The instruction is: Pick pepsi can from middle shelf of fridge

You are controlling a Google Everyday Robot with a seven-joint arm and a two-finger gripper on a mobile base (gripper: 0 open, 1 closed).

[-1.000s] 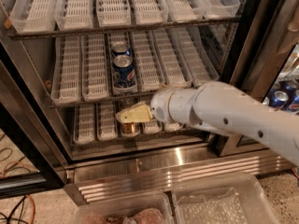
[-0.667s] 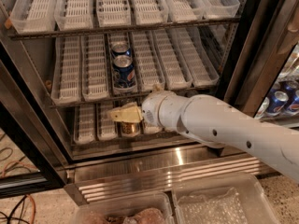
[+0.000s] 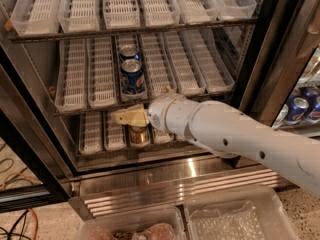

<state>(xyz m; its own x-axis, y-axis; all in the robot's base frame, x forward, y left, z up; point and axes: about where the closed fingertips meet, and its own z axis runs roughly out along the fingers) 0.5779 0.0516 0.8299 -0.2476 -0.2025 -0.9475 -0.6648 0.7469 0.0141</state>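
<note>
The blue pepsi can (image 3: 133, 77) stands at the front of a whitish slotted lane tray on the middle shelf (image 3: 75, 74) of the open fridge (image 3: 250, 59). A second can (image 3: 128, 51) stands right behind it. My gripper (image 3: 122, 117), with pale yellow fingers, points left on the end of my white arm (image 3: 225, 134). It sits just below the front edge of the middle shelf, below the pepsi can and a little to its left, apart from it. A gold-brown can (image 3: 139, 134) on the lower shelf is partly hidden behind the gripper.
The top shelf (image 3: 120, 6) holds empty lane trays. More blue cans (image 3: 300, 109) stand behind the glass on the right. The ribbed steel base (image 3: 165, 184) runs along the bottom. Two clear plastic bins (image 3: 230, 219) sit in front of it. Cables (image 3: 15, 219) lie on the floor at left.
My arm has reached further left and slightly up, so the gripper has moved from in front of the gold-brown can toward the middle shelf's front edge. The cans have not moved.
</note>
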